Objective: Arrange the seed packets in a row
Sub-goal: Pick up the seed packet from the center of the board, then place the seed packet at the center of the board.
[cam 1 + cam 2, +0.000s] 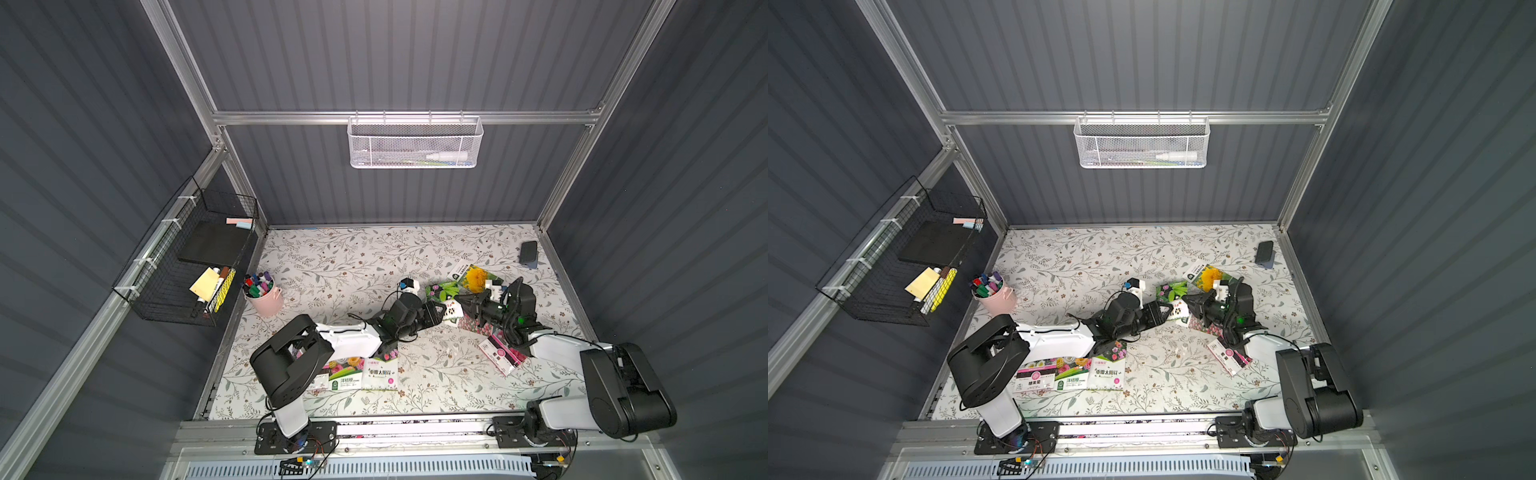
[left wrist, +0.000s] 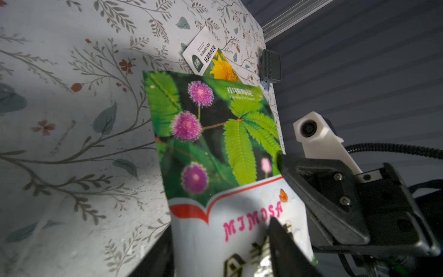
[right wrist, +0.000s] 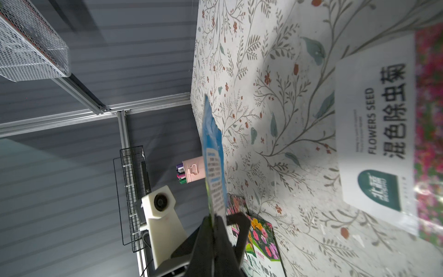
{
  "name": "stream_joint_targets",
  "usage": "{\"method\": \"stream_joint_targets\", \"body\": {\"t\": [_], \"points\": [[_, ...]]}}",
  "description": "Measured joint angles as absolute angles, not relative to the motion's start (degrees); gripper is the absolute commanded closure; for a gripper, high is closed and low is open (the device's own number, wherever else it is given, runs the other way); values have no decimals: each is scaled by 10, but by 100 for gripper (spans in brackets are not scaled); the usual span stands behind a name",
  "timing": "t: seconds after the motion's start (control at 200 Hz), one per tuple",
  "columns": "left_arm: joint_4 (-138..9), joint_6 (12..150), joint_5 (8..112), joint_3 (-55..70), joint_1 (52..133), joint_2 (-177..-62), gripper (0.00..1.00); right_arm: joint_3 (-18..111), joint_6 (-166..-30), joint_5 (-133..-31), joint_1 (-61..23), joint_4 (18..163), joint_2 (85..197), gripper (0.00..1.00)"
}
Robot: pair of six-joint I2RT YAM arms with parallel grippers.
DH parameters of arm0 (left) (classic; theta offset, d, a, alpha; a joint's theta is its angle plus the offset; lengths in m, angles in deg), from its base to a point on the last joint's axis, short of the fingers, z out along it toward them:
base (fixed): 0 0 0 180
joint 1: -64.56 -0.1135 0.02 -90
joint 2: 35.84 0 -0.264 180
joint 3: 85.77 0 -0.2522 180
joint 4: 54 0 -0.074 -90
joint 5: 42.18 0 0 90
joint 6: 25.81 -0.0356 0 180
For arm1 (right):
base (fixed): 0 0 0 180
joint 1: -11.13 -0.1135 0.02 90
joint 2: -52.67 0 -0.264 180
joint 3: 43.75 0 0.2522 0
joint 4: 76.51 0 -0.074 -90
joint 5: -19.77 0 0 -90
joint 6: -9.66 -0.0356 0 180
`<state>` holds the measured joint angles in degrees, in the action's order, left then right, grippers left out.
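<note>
Seed packet marked MIMOSA [image 2: 215,134] was pinched in the right gripper [image 3: 216,220] at mid-table, while the left gripper [image 1: 444,312] held its jaws spread around its white end; three other packets [image 1: 1069,374] lined the near edge.

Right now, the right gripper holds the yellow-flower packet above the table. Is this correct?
Not quite. The right gripper holds the mimosa packet above the table. The yellow-flower packet lies on the table behind it. The left wrist view shows the gripper pinching the mimosa packet's edge.
</note>
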<state>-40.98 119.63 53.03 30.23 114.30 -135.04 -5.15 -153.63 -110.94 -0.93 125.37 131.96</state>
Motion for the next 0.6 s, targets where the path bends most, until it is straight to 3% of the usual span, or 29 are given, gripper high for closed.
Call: {"method": "stream_joint_targets", "body": {"t": [0.25,0.6], "points": [[-574,1117,550,243,1071,-1269,0,-72,-1476,-1094,-41,1189,1285,100],[-705,1018,507,219,1053,-1194,1,-113,-1433,-897,-251,1083,1167,100]]}}
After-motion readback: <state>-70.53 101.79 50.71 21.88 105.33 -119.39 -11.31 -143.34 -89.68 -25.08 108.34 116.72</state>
